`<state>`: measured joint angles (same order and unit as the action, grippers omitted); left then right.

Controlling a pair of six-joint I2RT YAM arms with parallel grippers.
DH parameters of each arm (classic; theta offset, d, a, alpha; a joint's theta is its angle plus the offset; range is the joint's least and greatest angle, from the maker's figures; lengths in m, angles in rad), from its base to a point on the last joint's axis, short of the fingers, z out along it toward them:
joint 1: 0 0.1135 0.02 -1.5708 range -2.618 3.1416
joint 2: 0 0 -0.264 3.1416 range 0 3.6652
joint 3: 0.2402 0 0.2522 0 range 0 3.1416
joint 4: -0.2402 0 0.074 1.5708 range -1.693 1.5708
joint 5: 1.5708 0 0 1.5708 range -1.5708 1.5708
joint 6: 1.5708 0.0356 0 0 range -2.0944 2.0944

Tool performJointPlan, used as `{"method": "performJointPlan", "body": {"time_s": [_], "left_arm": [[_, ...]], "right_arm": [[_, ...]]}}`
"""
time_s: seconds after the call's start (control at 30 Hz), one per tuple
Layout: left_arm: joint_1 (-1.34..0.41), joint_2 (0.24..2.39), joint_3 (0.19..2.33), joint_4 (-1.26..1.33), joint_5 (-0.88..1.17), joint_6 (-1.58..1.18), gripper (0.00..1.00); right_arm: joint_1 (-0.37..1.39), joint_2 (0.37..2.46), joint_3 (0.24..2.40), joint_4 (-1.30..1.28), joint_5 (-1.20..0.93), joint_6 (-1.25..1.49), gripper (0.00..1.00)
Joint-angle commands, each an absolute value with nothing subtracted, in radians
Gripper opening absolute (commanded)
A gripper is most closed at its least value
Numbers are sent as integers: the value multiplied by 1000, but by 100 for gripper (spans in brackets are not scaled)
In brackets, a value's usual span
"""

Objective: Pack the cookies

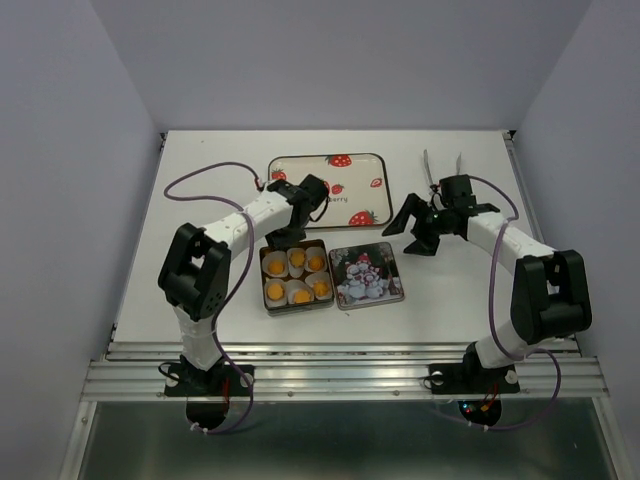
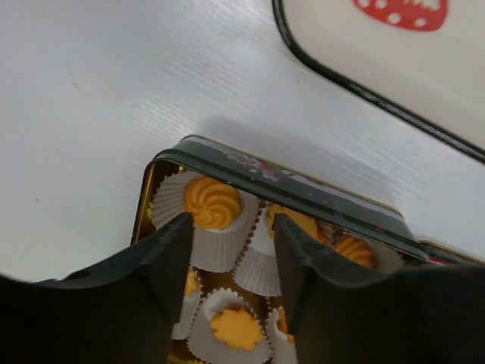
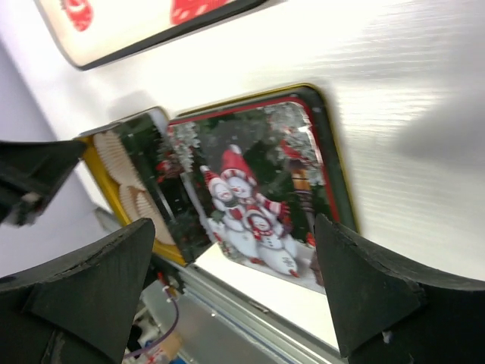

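Six orange-yellow flower-shaped cookies [image 2: 214, 203] in rectangular metal tin [image 2: 303, 189], left jaws slightly parted above them, right jaws wide open

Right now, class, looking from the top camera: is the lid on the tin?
No: the lid lies flat beside the open tin, and the cookies inside are uncovered.

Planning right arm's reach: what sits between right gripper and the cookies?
The snowman lid lies flat between the right gripper and the cookies; top view shows it.
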<state>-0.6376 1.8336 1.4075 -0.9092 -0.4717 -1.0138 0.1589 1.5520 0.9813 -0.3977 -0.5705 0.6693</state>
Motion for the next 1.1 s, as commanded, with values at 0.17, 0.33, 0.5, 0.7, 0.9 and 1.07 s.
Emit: {"method": "performJointPlan", "body": {"time_s": [0.17,0.33,0.5,0.7,0.9,1.07], "left_arm": [[-640,1801,1796,-1035,-480,-910,85],[-650,1773,1803,-772,-232,-715,94],[-664,1798,1741,-575,149,-496,99],[-673,1824,1651,-537,245,-414,99],[-696,1875,1643,-540,252,-439,99],[-733,1894,1643,-644,172,-511,99]], "right_arm": [[163,1525,1038,-529,-428,629,92],[163,1509,1031,-540,-420,571,92],[163,1503,1000,-598,-414,508,92],[163,1462,936,-620,-446,541,92],[163,1404,888,-649,-454,554,92],[163,1399,897,-684,-388,525,93]]}}
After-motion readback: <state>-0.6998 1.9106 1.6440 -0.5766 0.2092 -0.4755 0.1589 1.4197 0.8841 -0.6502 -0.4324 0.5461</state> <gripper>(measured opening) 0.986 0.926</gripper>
